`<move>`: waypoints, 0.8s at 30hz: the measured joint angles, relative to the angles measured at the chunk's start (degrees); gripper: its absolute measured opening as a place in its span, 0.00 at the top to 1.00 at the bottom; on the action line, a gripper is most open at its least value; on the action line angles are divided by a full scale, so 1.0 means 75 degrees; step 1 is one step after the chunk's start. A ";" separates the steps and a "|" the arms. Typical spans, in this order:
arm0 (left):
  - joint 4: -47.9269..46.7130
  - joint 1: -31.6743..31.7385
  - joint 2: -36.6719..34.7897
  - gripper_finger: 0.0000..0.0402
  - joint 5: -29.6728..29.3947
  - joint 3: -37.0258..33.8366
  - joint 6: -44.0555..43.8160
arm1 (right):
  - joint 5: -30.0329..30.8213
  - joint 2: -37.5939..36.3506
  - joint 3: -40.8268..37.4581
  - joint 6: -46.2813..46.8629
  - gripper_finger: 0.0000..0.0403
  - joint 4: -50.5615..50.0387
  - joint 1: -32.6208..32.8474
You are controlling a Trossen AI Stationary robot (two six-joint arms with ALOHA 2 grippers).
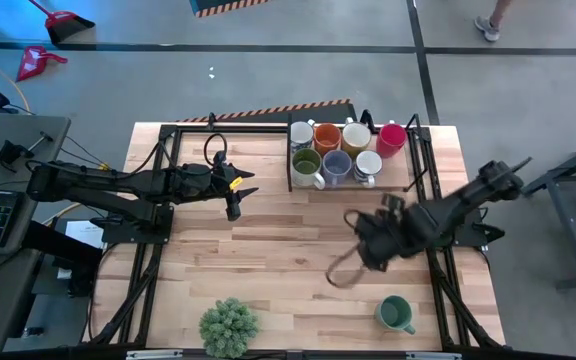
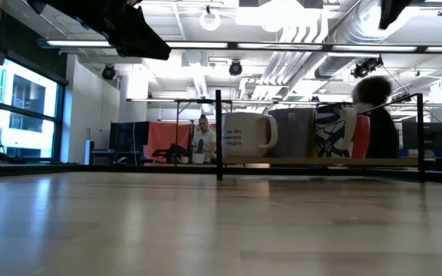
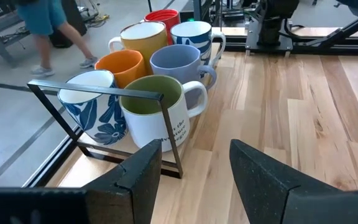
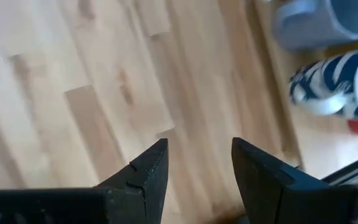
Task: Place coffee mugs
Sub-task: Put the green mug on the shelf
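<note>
The stiff, slick, breakable green mug (image 1: 396, 314) standing alone near the right pincer (image 1: 360, 243), whose jaws stand apart and empty, is best gripped by its rim.

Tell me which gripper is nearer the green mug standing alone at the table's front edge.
Right. The right gripper hangs open just behind the lone green mug; the left gripper, also open, sits far across the table near the rack's left side.

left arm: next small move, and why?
Probably keep the left gripper still, facing the olive-lined white mug at the rack's near corner. Its fingers are open and empty, that mug is already on the rack, and the right gripper is going for the lone green mug.
</note>
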 joint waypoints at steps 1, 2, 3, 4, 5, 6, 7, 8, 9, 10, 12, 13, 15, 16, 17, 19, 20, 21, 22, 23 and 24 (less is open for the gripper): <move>0.0000 0.0000 0.0000 0.55 0.0000 0.0001 0.0002 | 0.0045 0.0000 0.0000 0.0293 0.62 -0.0059 0.0296; 0.0000 0.0000 0.0000 0.55 0.0000 0.0001 0.0002 | 0.0081 0.0000 -0.0008 0.0562 0.62 -0.0073 0.0582; 0.0000 0.0000 -0.0001 0.55 0.0000 0.0001 0.0002 | 0.0130 0.0000 -0.0052 0.0838 0.62 -0.0047 0.0859; 0.0000 0.0000 0.0000 0.55 0.0000 0.0000 0.0002 | 0.0170 0.0000 -0.0115 0.1103 0.62 -0.0051 0.1126; 0.0000 0.0000 0.0000 0.55 0.0000 0.0000 0.0002 | 0.0206 0.0000 -0.0196 0.1340 0.62 -0.0066 0.1379; -0.0002 0.0000 0.0000 0.55 0.0000 0.0000 0.0002 | 0.0204 0.0000 -0.0302 0.1582 0.62 -0.0055 0.1602; -0.0008 0.0000 0.0000 0.55 0.0004 0.0001 0.0002 | 0.0149 0.0000 -0.0434 0.1811 0.62 -0.0013 0.1803; -0.0021 0.0000 0.0000 0.55 0.0027 0.0000 -0.0002 | 0.0049 0.0000 -0.0599 0.2058 0.62 0.0076 0.1974; -0.0029 0.0000 0.0000 0.55 0.0052 0.0001 -0.0007 | -0.0096 0.0000 -0.0765 0.2290 0.62 0.0236 0.2116; -0.0026 0.0000 0.0000 0.55 0.0069 0.0000 -0.0010 | -0.0275 0.0000 -0.0932 0.2464 0.62 0.0446 0.2237; -0.0029 0.0000 0.0000 0.55 0.0159 0.0000 0.0004 | -0.0618 0.0000 -0.1265 0.2640 0.62 0.0940 0.2477; -0.0030 0.0000 -0.0001 0.55 0.0196 0.0000 0.0005 | -0.0754 0.0000 -0.1417 0.2673 0.62 0.1202 0.2584; -0.0029 0.0000 -0.0001 0.55 0.0202 0.0001 0.0006 | -0.0947 0.0000 -0.1677 0.2837 0.62 0.1568 0.2770; -0.0035 0.0000 0.0000 0.55 0.0208 0.0001 0.0006 | -0.1080 0.0000 -0.1791 0.2949 0.62 0.1656 0.2860; -0.0043 0.0000 0.0000 0.55 0.0210 0.0000 0.0005 | -0.1277 0.0000 -0.1902 0.3025 0.62 0.1754 0.2925; -0.0052 0.0000 0.0000 0.55 0.0210 0.0000 0.0008 | -0.1702 0.0000 -0.2089 0.3165 0.62 0.1993 0.3031; -0.0050 0.0000 0.0000 0.55 0.0210 0.0000 0.0008 | -0.1836 0.0000 -0.2149 0.3176 0.62 0.2100 0.3095; -0.0052 0.0000 0.0000 0.55 0.0210 0.0003 0.0008 | -0.1911 0.0000 -0.2198 0.3165 0.62 0.2236 0.3153; -0.0052 0.0000 -0.0002 0.55 0.0210 0.0001 0.0007 | -0.1948 0.0000 -0.2231 0.3147 0.62 0.2351 0.3214; -0.0052 0.0000 -0.0002 0.55 0.0210 0.0000 0.0005 | -0.1951 0.0003 -0.2258 0.3125 0.62 0.2439 0.3280; -0.0051 0.0000 0.0000 0.55 0.0210 0.0000 -0.0009 | -0.1951 0.0003 -0.2270 0.3116 0.62 0.2487 0.3331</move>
